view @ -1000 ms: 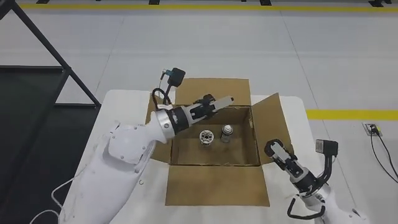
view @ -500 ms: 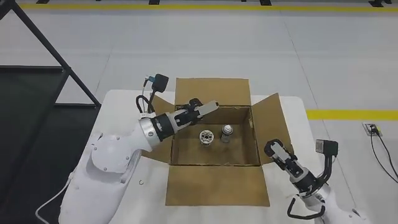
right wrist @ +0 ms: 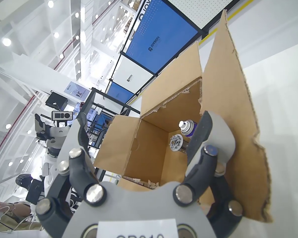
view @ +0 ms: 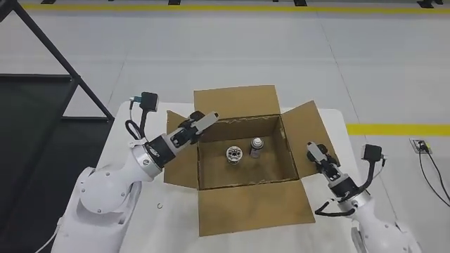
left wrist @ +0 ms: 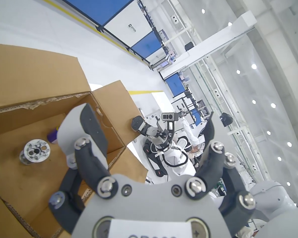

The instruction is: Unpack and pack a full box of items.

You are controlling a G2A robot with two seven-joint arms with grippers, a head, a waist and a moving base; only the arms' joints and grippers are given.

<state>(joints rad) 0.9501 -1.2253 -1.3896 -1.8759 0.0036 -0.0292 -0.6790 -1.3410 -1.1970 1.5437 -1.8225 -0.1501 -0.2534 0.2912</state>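
Note:
An open cardboard box sits mid-table with its flaps spread. On its floor stand a metal spool and a spray can side by side. My left gripper hovers open and empty over the box's left flap. The left wrist view has the spool left of that gripper's fingers, with the can half hidden behind a finger. My right gripper is open and empty over the right flap. The right wrist view looks past this gripper into the box at the can and spool.
The white table has bare strips on both sides of the box. A small ring-like item lies on it left of the box. A black metal frame stands beyond the table's left side.
My left gripper has drawn back leftward from over the box's back wall to its left flap. The box has turned slightly, and my right gripper has moved forward over the right flap.

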